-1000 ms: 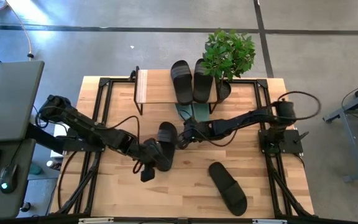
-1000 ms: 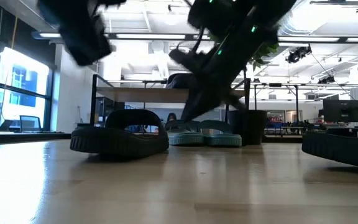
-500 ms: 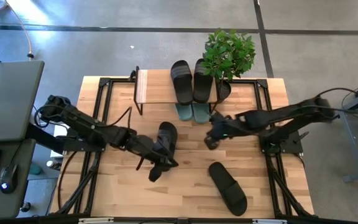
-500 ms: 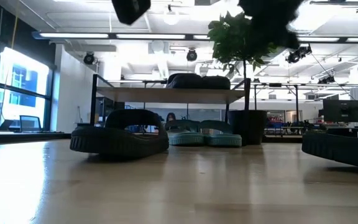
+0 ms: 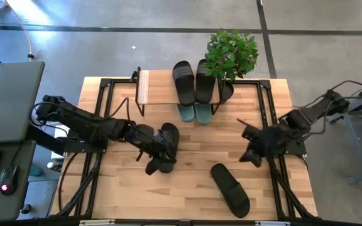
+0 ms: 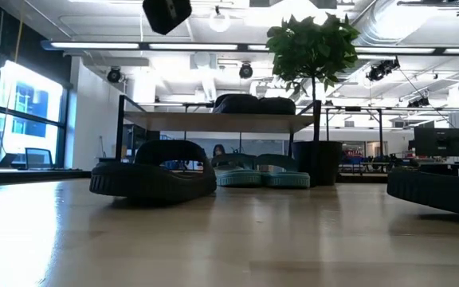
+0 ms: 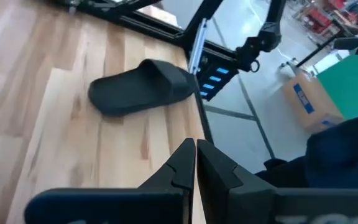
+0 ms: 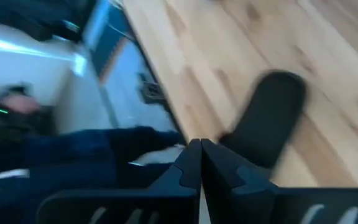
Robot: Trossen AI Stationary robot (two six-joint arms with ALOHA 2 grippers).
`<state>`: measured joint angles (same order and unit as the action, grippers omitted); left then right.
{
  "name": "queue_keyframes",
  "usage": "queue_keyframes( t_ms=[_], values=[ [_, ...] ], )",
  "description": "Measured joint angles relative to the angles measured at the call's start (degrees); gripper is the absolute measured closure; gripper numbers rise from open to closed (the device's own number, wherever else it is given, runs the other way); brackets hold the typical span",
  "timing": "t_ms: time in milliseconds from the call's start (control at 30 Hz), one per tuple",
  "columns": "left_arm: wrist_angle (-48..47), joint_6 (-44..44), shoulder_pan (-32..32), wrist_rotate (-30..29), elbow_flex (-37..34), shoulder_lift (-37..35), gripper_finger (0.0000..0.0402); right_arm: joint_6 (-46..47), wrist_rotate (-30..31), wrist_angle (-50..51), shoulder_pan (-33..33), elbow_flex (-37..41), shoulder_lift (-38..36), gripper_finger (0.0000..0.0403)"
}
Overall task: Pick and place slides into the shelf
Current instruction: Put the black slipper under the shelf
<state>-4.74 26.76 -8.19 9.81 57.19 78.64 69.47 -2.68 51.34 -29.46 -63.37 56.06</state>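
In the high view, one black pair (image 5: 193, 81) is seen on the shelf (image 5: 153, 87), the green pair (image 5: 195, 113) under it, and two black slides (image 5: 167, 139) (image 5: 230, 188) on the table (image 5: 193, 182). The left gripper (image 5: 152, 167) is held clenched and empty above the nearer slide. The right gripper (image 5: 246, 157) is kept clenched near the right edge. In the left wrist view, the shut fingers (image 7: 185, 163) are pointed toward one slide (image 7: 143, 87).

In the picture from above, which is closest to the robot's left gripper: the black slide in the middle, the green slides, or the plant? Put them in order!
From the left gripper:
1. Black slide, mid-table, right beside it.
2. Green slides, under the shelf.
3. Plant, far back corner.
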Motion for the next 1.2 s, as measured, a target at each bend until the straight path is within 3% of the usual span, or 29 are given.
queue_keyframes(
  t_ms=[233,400,600,733,900,1067,1200],
  values=[
    [-1.6,-1.3,-0.1,-0.2,-0.1,-2.8,0.0396,3.8,15.3,10.7,-16.0,0.0,6.0,0.0403],
    [-2.3,-1.3,0.0,-0.3,0.0,-3.8,0.0396,9.2,17.1,17.2,-23.3,0.0,14.3,0.0403],
    [-5.7,1.0,0.0,-0.2,-0.1,-5.1,0.0396,12.8,16.7,16.8,-28.7,-1.2,24.6,0.0403],
    [-5.8,2.3,0.0,-0.4,-0.1,-5.5,0.0396,12.7,16.4,23.8,-30.7,-8.6,33.4,0.0403],
    [-5.8,4.1,0.0,-0.4,-0.1,-5.5,0.0396,11.2,20.1,38.8,-33.2,-24.6,45.3,0.0403],
    [-5.8,5.2,-0.1,-0.4,-0.1,-5.4,0.0396,10.3,26.8,36.0,-37.2,-31.4,51.4,0.0402],
    [-5.9,5.7,-0.1,-0.4,-0.1,-5.4,0.0396,12.9,27.8,34.1,-39.8,-34.4,54.5,0.0393]
  ],
)
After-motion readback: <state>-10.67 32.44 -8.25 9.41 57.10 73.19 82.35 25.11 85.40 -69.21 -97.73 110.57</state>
